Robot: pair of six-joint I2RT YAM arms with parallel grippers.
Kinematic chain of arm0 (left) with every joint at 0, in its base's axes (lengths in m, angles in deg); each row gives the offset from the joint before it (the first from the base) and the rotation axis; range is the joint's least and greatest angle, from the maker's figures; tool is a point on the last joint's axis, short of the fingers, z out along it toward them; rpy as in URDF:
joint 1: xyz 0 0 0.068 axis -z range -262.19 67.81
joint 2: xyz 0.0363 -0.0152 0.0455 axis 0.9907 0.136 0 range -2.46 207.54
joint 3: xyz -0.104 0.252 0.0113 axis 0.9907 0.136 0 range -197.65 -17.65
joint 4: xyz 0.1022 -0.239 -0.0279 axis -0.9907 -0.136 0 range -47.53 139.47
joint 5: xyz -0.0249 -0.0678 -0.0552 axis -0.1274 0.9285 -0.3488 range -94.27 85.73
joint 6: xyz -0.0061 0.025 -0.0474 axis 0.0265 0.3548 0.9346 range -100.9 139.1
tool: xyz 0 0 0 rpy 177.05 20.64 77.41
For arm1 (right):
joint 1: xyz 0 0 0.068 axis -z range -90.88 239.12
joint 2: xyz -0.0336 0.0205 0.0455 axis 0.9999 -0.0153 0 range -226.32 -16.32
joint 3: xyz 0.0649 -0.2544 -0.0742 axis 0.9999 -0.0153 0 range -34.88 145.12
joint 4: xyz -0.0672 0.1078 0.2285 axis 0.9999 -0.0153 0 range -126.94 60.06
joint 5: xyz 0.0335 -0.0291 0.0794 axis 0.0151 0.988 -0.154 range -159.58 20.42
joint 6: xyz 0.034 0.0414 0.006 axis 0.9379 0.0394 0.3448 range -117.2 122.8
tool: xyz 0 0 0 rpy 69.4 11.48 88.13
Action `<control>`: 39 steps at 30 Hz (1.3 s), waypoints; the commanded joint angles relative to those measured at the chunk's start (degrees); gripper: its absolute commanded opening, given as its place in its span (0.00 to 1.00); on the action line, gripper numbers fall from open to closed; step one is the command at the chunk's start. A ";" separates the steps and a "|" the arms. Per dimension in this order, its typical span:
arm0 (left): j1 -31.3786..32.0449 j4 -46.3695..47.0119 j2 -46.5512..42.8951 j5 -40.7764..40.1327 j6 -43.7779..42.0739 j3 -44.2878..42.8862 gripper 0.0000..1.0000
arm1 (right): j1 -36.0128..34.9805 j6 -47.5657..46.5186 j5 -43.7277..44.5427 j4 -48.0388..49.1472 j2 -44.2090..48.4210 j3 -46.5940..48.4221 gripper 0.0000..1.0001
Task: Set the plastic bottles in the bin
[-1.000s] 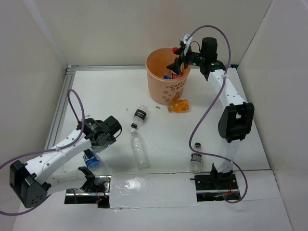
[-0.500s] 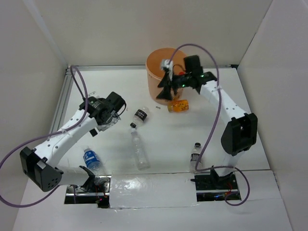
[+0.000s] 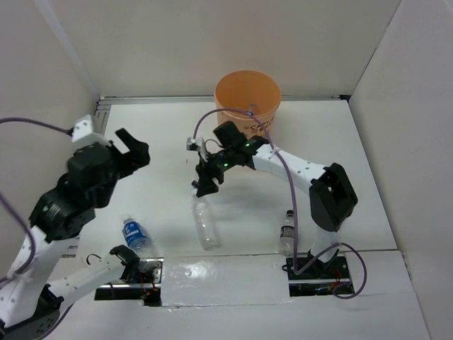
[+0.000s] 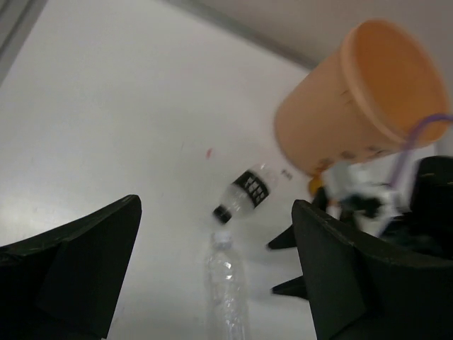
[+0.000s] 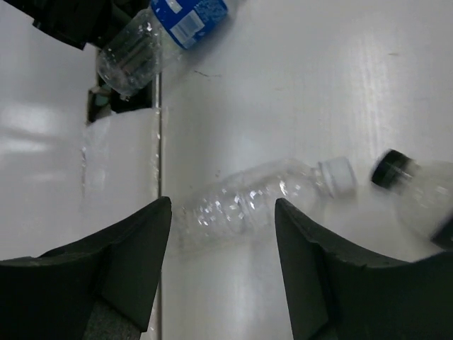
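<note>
- The bin [image 3: 248, 92] stands upright at the far middle of the tabletop [image 3: 163, 120].
- The left end effector [image 3: 134, 145] is raised above the left side of the tabletop, fingers spread wide and grasping nothing.
- The right arm reaches from its near-right base across to the middle. The right end effector [image 5: 221, 205] hangs there above the bottles, released, with nothing between its fingers [image 5: 120, 262].
- A clear bottle with a white cap [image 5: 248, 202] and no label lies on its side directly under the right end effector, cap towards the far side.
- A bottle with a black label and black cap [image 4: 249, 190] lies on its side just beyond that white cap, between the clear bottle and the bin. From the top camera the right end effector hides it.
- A bottle with a blue label [image 3: 134, 236] lies near the left arm's base, at the near left.
- A small bottle with a dark cap [image 3: 287, 232] lies on its side beside the right arm's base, at the near right.
- All four bottles are outside the bin and well apart from it.
</note>
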 commanded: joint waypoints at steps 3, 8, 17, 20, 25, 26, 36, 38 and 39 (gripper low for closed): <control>-0.23 18.80 -4.89 -1.02 -16.62 -5.26 1.00 | -8.15 19.74 0.30 9.76 -9.78 2.86 0.68; -0.23 18.20 -4.36 0.30 -18.57 -8.08 1.00 | -15.01 29.51 2.14 11.87 -18.24 12.01 0.94; -0.23 14.34 -6.82 0.30 -17.34 -8.08 1.00 | -19.49 46.13 2.84 17.40 -29.93 21.42 1.00; -0.23 13.80 -6.82 0.92 -16.64 -7.55 1.00 | -20.11 51.05 3.38 20.73 -32.57 22.04 1.00; -0.23 13.80 -6.82 1.97 -16.11 -7.55 1.00 | -22.21 54.83 5.75 22.32 -36.62 26.34 1.00; -0.23 13.80 -6.82 1.97 -16.11 -7.03 1.00 | -22.22 54.84 5.75 22.33 -37.67 28.09 1.00; -0.23 13.28 -8.58 3.12 -14.97 -4.75 1.00 | -26.00 58.79 8.92 21.19 -41.37 32.51 1.00; -0.23 12.75 -9.19 3.64 -14.45 -4.74 1.00 | -26.61 58.79 9.53 21.18 -41.90 32.51 1.00; -0.23 12.75 -9.20 3.64 -14.44 -4.22 1.00 | -27.14 58.79 10.05 21.18 -42.42 32.51 1.00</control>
